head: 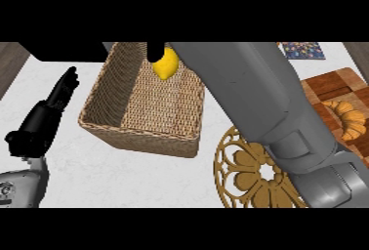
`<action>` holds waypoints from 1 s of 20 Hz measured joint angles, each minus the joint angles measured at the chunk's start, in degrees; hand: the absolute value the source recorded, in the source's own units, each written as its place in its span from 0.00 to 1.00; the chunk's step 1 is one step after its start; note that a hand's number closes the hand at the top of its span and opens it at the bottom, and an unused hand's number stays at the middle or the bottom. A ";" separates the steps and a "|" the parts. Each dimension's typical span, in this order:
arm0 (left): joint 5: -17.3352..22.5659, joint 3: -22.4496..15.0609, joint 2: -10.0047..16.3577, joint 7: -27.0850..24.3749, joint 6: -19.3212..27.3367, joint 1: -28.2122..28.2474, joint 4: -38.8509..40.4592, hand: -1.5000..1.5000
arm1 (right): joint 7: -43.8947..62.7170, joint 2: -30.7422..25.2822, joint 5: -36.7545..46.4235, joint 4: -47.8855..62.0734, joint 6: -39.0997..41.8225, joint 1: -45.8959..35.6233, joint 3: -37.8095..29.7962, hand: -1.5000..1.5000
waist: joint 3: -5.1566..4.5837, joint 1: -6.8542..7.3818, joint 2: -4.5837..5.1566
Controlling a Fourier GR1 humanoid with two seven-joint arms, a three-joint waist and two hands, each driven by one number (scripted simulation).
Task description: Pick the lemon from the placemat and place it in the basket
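**A:** White marbled tabletop (130, 171) all round, then. Where is the lemon?

**B:** The lemon (165, 66) is at the upper middle of the frame, over the far end of the basket (137, 136) and well apart from the placemat.

**A:** Is it held?

**B:** Yes, the right robot hand (153, 51) grips it. A black finger lies against the lemon's upper left side. The rest of that hand is hidden behind its grey forearm (252, 97), which crosses from the lower right up to the upper middle.

**A:** Does the lemon touch the basket's floor?

**B:** I cannot tell.

**A:** And the basket itself?

**B:** Woven and rectangular, sitting upper left of centre.

**A:** The placemat?

**B:** The placemat (241, 166) is round gold openwork, lower right of centre, near the basket's near right corner and partly covered by the forearm.

**A:** The other hand?

**B:** The left robot hand (39, 122) shows at the left edge, open, with straight fingers pointing up the frame, apart from the basket.

**A:** Anything else?

**B:** A wooden board (324, 85) at the right edge carries a croissant (352, 119).
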 measured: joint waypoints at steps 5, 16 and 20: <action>0.11 0.54 0.32 0.85 -0.34 -1.34 0.64 0.50 | -1.29 1.06 -1.63 -0.63 -4.85 0.34 -2.68 0.00 | 0.00 -0.04 0.06; -0.09 0.83 0.30 0.54 -0.35 -1.20 0.74 0.50 | -1.76 -1.94 -4.16 -4.02 -28.62 3.48 -14.91 0.00 | 0.02 -0.43 0.07; -0.40 0.95 0.20 -0.18 -0.20 -1.25 1.50 0.50 | -2.92 -6.19 -4.97 -5.30 -32.01 6.17 -18.48 0.00 | 0.04 -0.75 0.05</action>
